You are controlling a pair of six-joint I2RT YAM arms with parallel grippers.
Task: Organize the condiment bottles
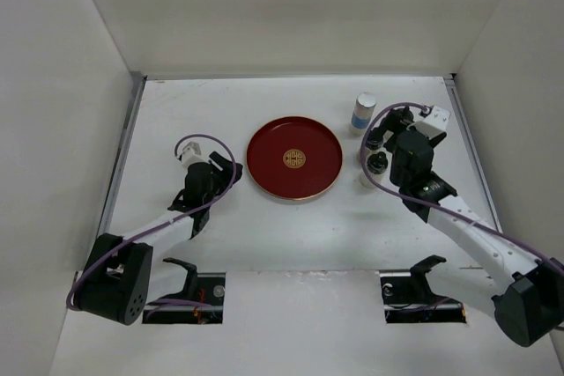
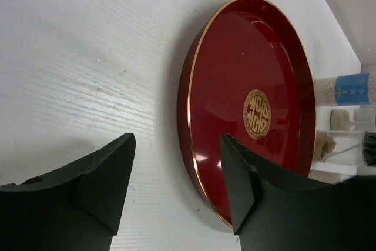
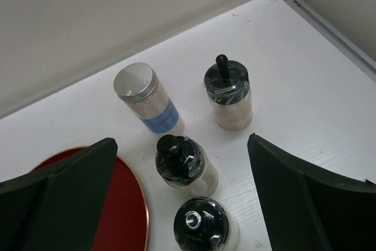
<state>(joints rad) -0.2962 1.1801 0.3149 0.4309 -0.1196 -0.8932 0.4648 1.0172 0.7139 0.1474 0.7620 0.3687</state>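
Looking past the right gripper [image 3: 180,145], you find its jaws spread wide above the blue-label bottle [image 3: 150,101] and three black-capped shakers [image 3: 229,98], all upright on the bench [image 3: 294,74] beside the red tray [image 3: 126,216]. On the left gripper [image 2: 177,145] the jaws stand spread, apparently clear of the tray rim.

The left hand [image 2: 176,139], spread wide, faces the red tray [image 2: 235,57], a blue-labelled bottle [image 2: 343,89] beyond.

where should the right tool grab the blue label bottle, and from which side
Probably best around the blue-label bottle's straight body, just below the cap, coming down from above. It stands upright, and black-capped shakers crowd its near side, so a level approach looks blocked.
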